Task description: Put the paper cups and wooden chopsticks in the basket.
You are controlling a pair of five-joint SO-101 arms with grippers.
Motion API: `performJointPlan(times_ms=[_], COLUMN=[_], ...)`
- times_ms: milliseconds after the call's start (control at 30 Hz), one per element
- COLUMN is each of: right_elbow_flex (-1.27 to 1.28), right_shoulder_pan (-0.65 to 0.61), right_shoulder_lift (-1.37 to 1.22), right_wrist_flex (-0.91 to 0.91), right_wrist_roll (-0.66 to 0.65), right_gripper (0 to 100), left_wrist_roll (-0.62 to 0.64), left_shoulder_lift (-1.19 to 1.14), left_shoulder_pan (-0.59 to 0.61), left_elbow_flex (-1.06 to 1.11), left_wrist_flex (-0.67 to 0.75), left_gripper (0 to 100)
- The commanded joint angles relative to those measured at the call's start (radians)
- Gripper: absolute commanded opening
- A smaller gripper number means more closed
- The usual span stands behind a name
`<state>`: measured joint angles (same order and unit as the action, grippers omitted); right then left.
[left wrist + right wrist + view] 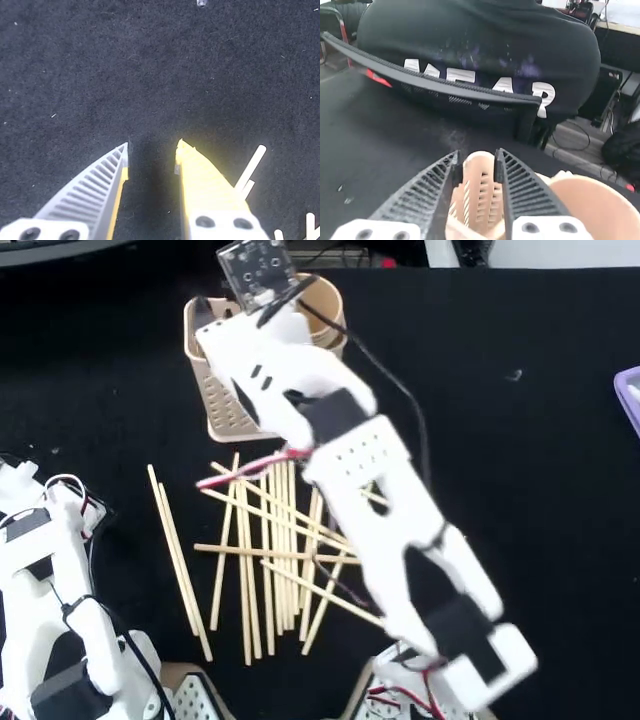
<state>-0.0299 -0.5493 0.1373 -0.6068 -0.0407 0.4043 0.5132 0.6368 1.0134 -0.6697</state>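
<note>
Looking down from the high view, the right arm (390, 520) lies across the chopsticks (265, 550), which are scattered flat on the black table (520, 490), and it covers part of the pile. Its wrist is over the basket (225, 405) at the far edge, beside a cup (328, 325) that seems to sit in the basket, though the arm hides most of it. The left arm (40, 580) is at the near left corner. A purple thing (630, 395) is at the far right edge.

The right wrist view shows the right gripper (477, 154) with its jaws a little apart and nothing clamped. The basket's slatted wall (477, 192) is in the gap and the cup's rim (595, 210) is beside it. White lettering shows on dark fabric (485, 55) beyond the table, partly hidden by a mesh bar.

The left wrist view shows the left gripper (153, 144) narrowly parted and empty over bare cloth, with a chopstick end (252, 165) just beside one jaw.
</note>
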Motion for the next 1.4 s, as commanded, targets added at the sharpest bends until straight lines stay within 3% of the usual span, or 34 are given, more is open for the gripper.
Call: performJointPlan(times_ms=[0, 267, 533, 1000, 1367], right_elbow_flex=[-0.022, -0.021, 0.005, 0.542, 1.010], right_shoulder_pan=[-0.006, -0.006, -0.006, -0.011, -0.011], right_shoulder_lift=[0.154, 0.334, 0.384, 0.671, 0.684], right_wrist_flex=[-0.150, -0.494, -0.667, -0.669, -0.373], right_wrist_roll=[0.009, 0.008, 0.006, -0.181, -0.195], right_gripper=[11.8, 11.9, 12.0, 12.0, 12.1], left_wrist_roll=[0.000, 0.000, 0.000, 0.000, 0.000], left_shoulder_lift=[0.034, 0.034, 0.034, 0.034, 0.034], left_shoulder_pan=[-0.007, -0.007, -0.007, -0.008, -0.008], left_elbow_flex=[-0.008, -0.008, -0.010, -0.008, -0.012], left_wrist_flex=[0.012, 0.012, 0.012, 0.012, 0.012], left_gripper=[16, 16, 16, 16, 16])
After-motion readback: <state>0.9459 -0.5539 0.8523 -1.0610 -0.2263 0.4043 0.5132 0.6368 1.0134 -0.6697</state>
